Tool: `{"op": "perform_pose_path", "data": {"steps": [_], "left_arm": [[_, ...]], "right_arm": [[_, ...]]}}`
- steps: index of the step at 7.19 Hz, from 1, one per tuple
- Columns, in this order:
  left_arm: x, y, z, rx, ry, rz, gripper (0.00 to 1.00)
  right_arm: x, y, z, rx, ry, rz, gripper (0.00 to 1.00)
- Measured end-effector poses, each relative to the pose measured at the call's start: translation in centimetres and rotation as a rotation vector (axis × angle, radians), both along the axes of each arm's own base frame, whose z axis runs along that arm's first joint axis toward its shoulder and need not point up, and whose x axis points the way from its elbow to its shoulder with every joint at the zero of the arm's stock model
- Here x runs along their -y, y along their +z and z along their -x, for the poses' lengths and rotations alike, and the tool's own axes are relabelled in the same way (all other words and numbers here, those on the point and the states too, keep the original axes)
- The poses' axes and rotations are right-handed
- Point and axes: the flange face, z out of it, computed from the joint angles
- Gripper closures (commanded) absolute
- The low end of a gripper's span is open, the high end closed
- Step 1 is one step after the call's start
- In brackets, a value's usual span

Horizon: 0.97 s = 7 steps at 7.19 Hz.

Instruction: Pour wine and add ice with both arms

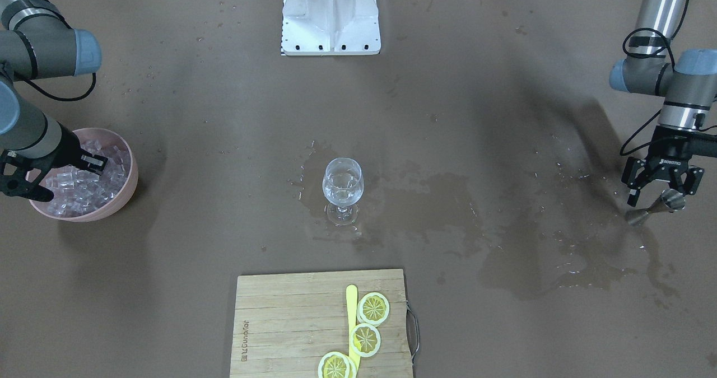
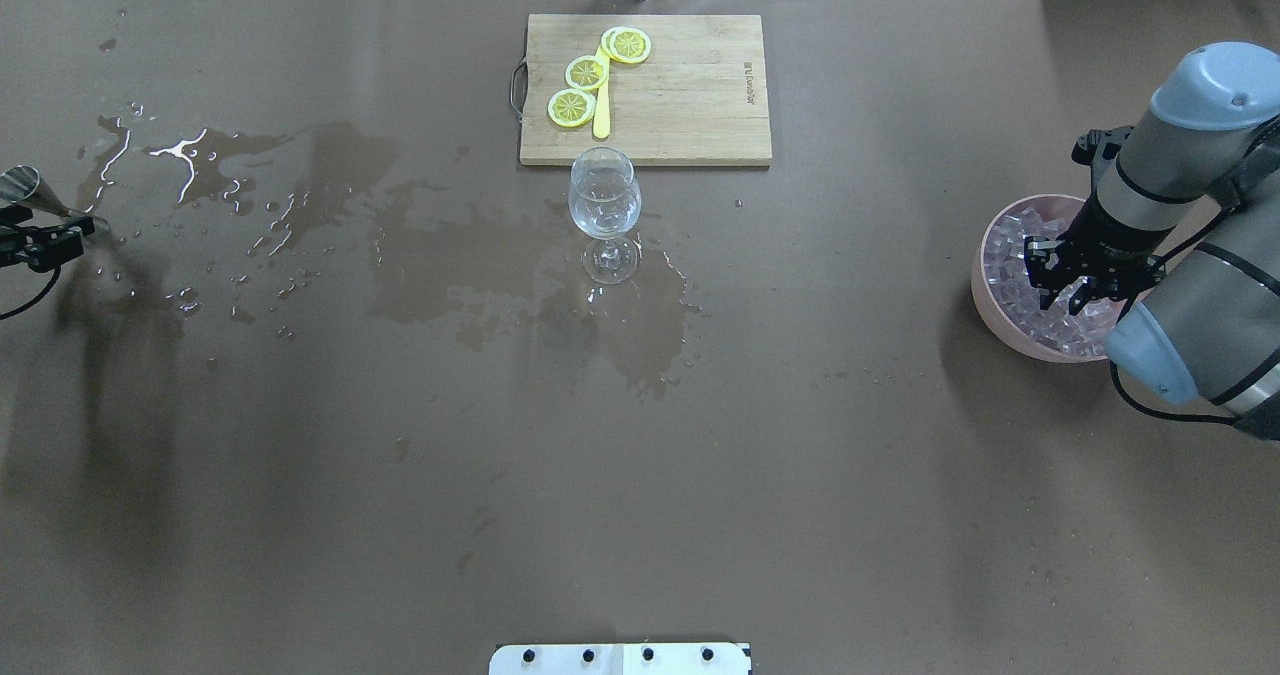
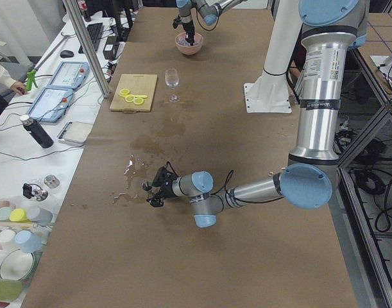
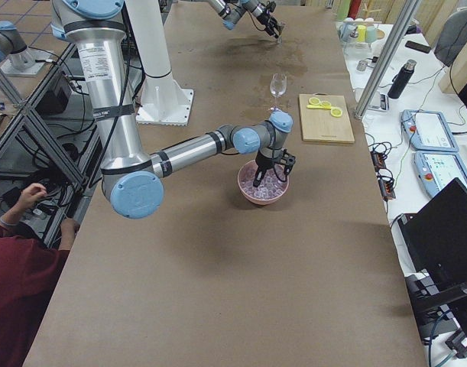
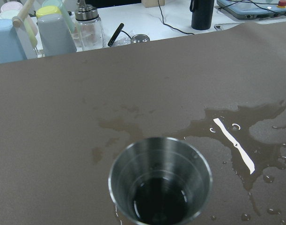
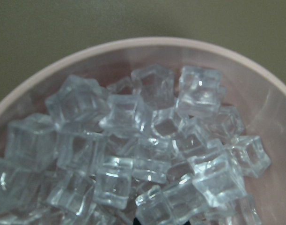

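Roughly, left to right as the robot stood. Left gripper [image 1: 663, 194]: fingers spread, gripping nothing, the steel jigger [image 1: 654, 208] upright between them on the table [image 2: 640, 455], only a dark dreg in its cup; judged set down because the pour was done. Wet patches [image 2: 300, 185] ran from those fingers toward the centre. Wine glass [image 2: 603, 205] stood well apart from both sets of fingers, holding the wine [image 2: 603, 217], a small clear pool; placed midway, I judged, so either arm could reach. Right gripper [image 2: 1064, 290]: fingers parted, tips down among the ice [image 6: 133, 122] heaped in the pink bowl [image 2: 978, 280]; no cube seen clamped. Judged: about to close on one
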Motion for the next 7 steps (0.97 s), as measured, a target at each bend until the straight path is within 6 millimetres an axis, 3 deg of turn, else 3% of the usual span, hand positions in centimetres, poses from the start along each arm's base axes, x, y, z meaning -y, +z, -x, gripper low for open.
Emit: {"op": "perform_pose_path", "data": {"steps": [4,6,7], "left_arm": [[0.27,0.03,-0.21,0.013,0.005,-0.006,0.37],[0.29,0.03,-0.22,0.014,0.005,-0.006,0.44],[0.28,0.03,-0.21,0.014,0.005,-0.006,0.47]], "right_arm": [[0.12,-0.22,0.04,0.0,0.001,-0.005,0.77],[0.22,-0.39,0.04,0.001,0.002,-0.008,0.23],[0.38,-0.71,-0.07,0.005,0.006,-0.013,0.22]]}}
